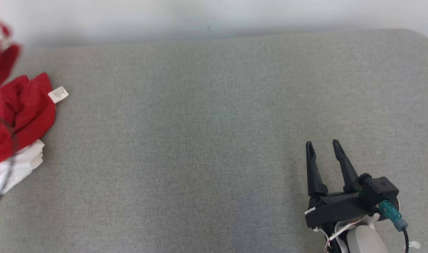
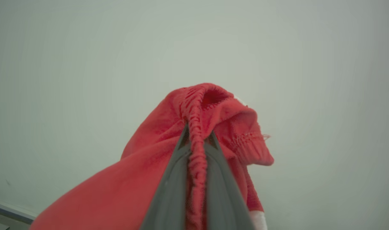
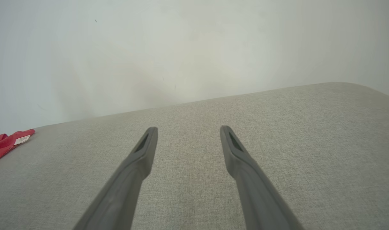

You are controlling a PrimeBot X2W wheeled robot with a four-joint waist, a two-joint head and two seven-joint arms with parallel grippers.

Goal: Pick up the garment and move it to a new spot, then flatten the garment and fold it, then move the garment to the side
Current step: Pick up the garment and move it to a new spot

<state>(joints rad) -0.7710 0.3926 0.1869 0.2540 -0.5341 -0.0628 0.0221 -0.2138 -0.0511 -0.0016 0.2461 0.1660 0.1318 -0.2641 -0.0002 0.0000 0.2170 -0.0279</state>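
The garment (image 1: 22, 105) — red knit with a white part (image 1: 20, 165) and a small white label (image 1: 58, 95) — is seen at the left edge of the grey upholstered surface (image 1: 214, 140). It is partly resting there and partly lifted, with a blurred red fold showing above it at the left border. In the left wrist view the left claw (image 2: 198, 131) is closed on a gathered, ribbed edge of the red cloth, which is pinched between the two fingers and drapes down on both sides. The right claw (image 1: 322, 144) is held with its fingers spread and nothing between them, over bare surface at the near right, well apart from the garment. The cloth is judged soft, light and limp — it will probably sag and bunch from a single hold, so a second grasp on a hem or corner by the free claw is likely to be needed for flattening.
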